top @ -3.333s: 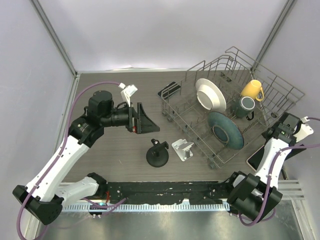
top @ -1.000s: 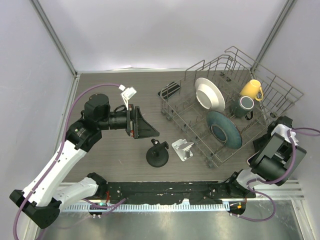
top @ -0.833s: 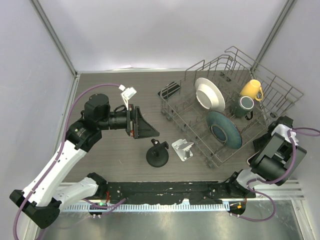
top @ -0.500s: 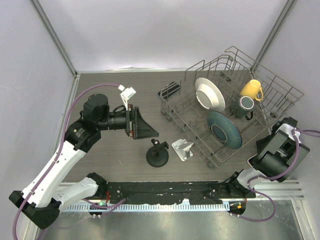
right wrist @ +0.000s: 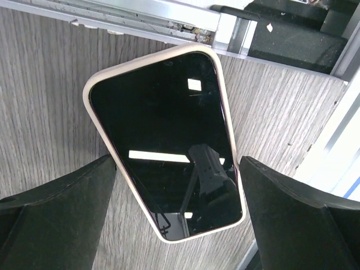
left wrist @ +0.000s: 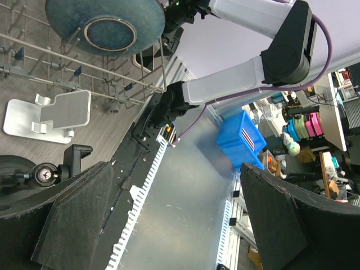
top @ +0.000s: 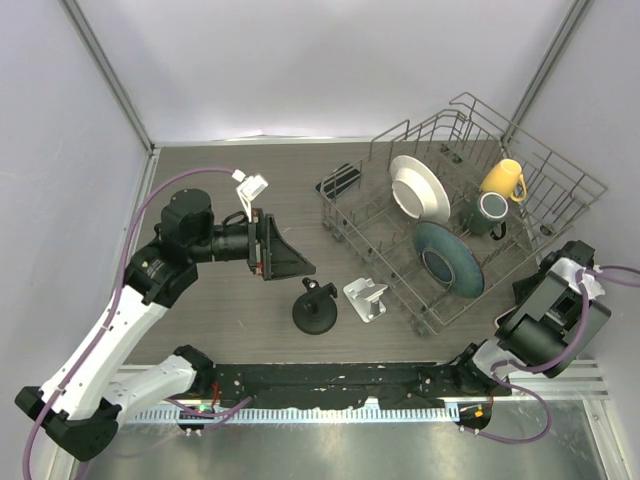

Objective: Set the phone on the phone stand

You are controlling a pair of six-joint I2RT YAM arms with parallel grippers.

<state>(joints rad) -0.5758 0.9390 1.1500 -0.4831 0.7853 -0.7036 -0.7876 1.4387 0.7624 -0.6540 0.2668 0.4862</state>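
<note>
Right gripper (right wrist: 177,211), jaws apart, over the phone (right wrist: 166,140) lying flat at the right edge of the tabletop (top: 215,310); left gripper (top: 287,257), jaws apart, empty; phone stand (top: 365,299) near the near edge

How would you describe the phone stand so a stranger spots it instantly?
Find the wire dish rack on the right of the table. Just off its near-left edge lies the phone stand, a small bent plate. It is white, unlike the black round-based mount beside it.

Robotics lab: blue storage bin (left wrist: 242,140), cluttered workbenches (left wrist: 315,138)
</note>
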